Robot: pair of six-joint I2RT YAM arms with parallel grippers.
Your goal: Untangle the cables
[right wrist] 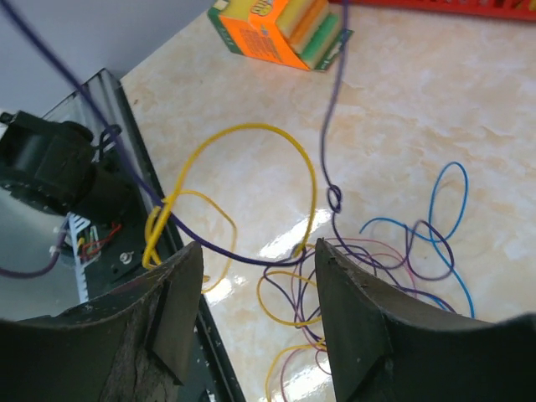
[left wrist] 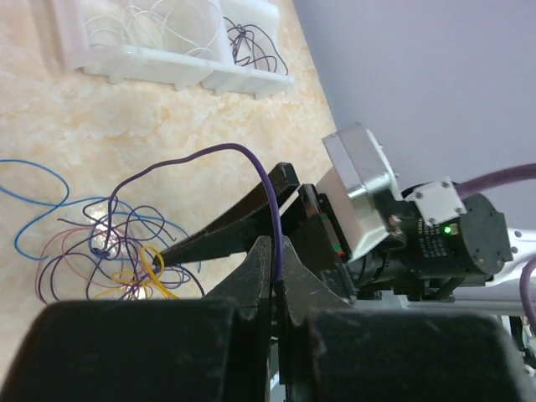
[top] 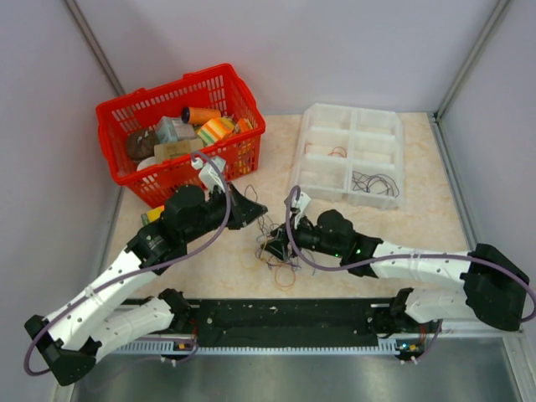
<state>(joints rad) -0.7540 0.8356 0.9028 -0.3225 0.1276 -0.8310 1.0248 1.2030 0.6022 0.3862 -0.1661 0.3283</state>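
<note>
A tangle of thin cables (top: 274, 249), purple, blue, yellow and orange, lies on the table between the two arms. My left gripper (left wrist: 278, 255) is shut on a purple cable (left wrist: 226, 152) that arcs up from the tangle (left wrist: 109, 247). In the top view the left gripper (top: 254, 208) is above and left of the tangle. My right gripper (right wrist: 260, 264) is open just above the tangle (right wrist: 360, 260), with yellow and purple loops between its fingers; it sits at the tangle's right side in the top view (top: 279, 245).
A red basket (top: 180, 134) of objects stands at back left. A clear compartment tray (top: 352, 155) at back right holds a few separated cables (top: 373, 182). An orange and green box (right wrist: 280, 29) lies near the basket. A black rail (top: 285, 322) runs along the near edge.
</note>
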